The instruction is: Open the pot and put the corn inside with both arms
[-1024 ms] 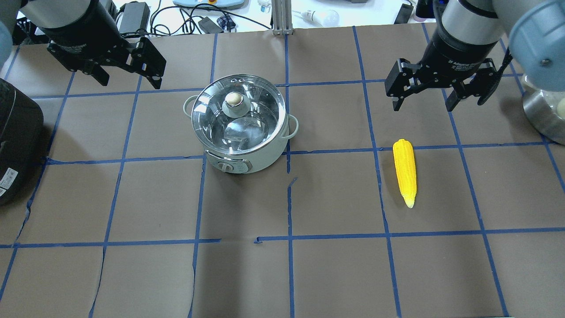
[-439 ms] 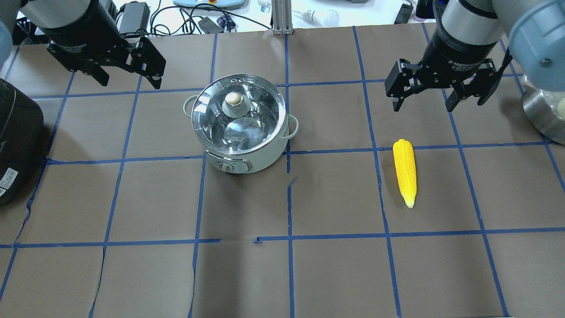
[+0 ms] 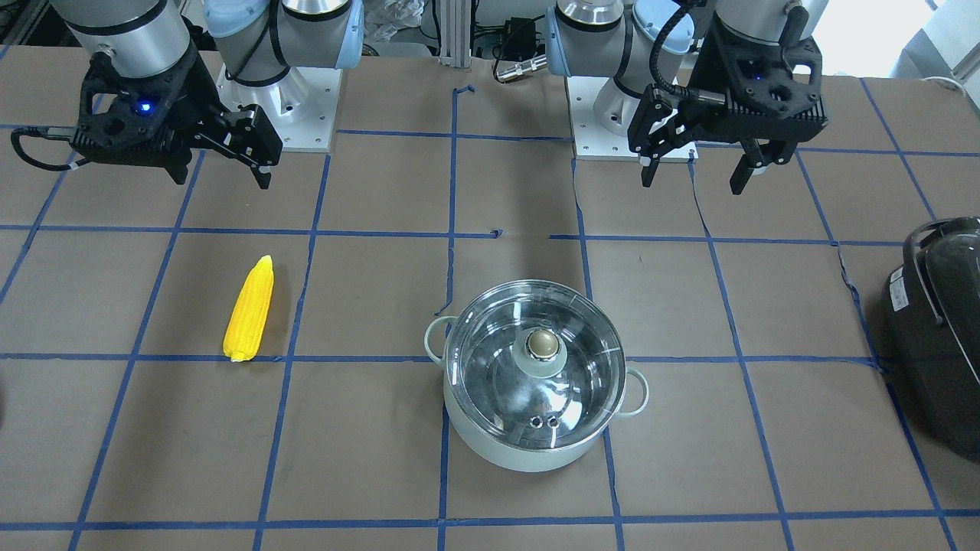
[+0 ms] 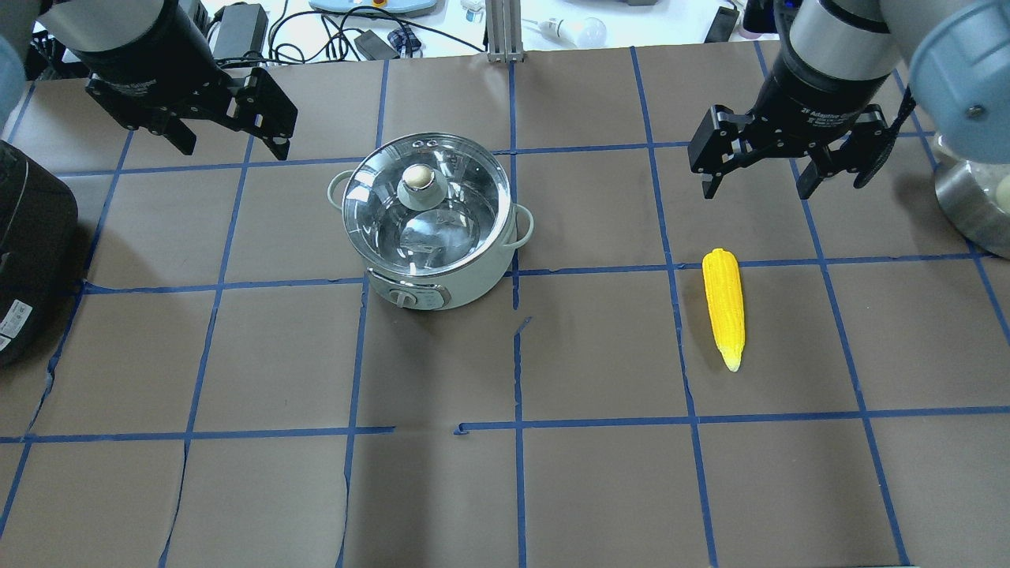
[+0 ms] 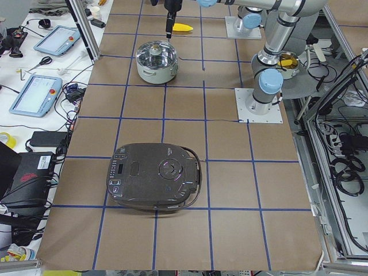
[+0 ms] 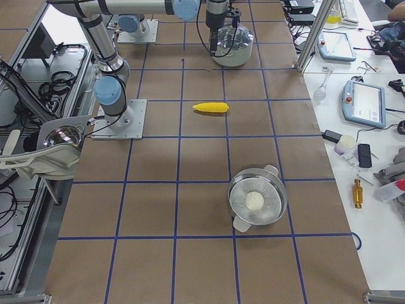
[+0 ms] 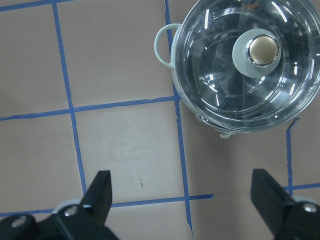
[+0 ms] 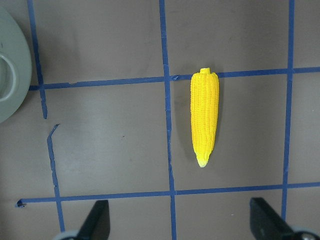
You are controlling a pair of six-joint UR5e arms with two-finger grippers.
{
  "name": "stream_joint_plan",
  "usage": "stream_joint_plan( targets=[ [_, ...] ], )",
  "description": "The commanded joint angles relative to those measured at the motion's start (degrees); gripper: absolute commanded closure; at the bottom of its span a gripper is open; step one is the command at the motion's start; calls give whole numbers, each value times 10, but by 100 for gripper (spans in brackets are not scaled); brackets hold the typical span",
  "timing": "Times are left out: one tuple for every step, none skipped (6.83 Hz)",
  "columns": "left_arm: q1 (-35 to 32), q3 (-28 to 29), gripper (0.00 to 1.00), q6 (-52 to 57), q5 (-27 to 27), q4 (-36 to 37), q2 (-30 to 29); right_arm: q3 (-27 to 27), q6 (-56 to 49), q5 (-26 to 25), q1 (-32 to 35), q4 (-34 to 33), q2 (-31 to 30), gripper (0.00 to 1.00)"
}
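Corn (image 4: 723, 308) lies near right claw (image 4: 757, 189), which gapes wide; pot (image 4: 473, 293) (lid (image 4: 454, 225) on) sits near left claw (image 4: 233, 146), likewise wide.

Open table round pot and corn, bulky things at both ends.

The pot (image 4: 430, 237) stood lid on, left of the middle, with brown table (image 4: 600, 489) showing on every side and its knob (image 4: 417, 178) uncovered from above. The corn (image 4: 724, 308) lay alone to the right, well apart from the pot, bare paper along both flanks. The left gripper (image 4: 233, 148) and right gripper (image 4: 756, 193) hung above the table, jaws spread, touching nothing. A black appliance (image 4: 31, 252) filled the left edge, well apart from the pot — a steel pan (image 4: 959, 209) sat at the right edge.
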Motion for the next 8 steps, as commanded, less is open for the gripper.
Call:
stream_joint_plan(
  targets=[
    [0, -1, 0, 0, 0, 0, 0, 1, 0, 0, 0, 1, 0, 0],
    [0, 0, 0, 0, 1, 0, 0, 1, 0, 0, 0, 1, 0, 0],
    [0, 5, 0, 2, 1, 0, -9, 1, 0, 0, 0, 1, 0, 0],
    [-8, 7, 0, -31, -7, 6, -21, 1, 0, -5, -1, 1, 0, 0],
    [-37, 6, 0, -94, -19, 42, -40, 1, 0, -6, -1, 1, 1, 0],
    [-60, 4, 0, -128, -19, 82, -74, 1, 0, -6, -1, 0, 0, 0],
    [-87, 4, 0, -162, -20, 131, -109, 1, 0, -6, -1, 0, 0, 0],
    [-97, 4, 0, -171, -19, 164, -135, 1, 0, -6, -1, 1, 1, 0]
  ],
)
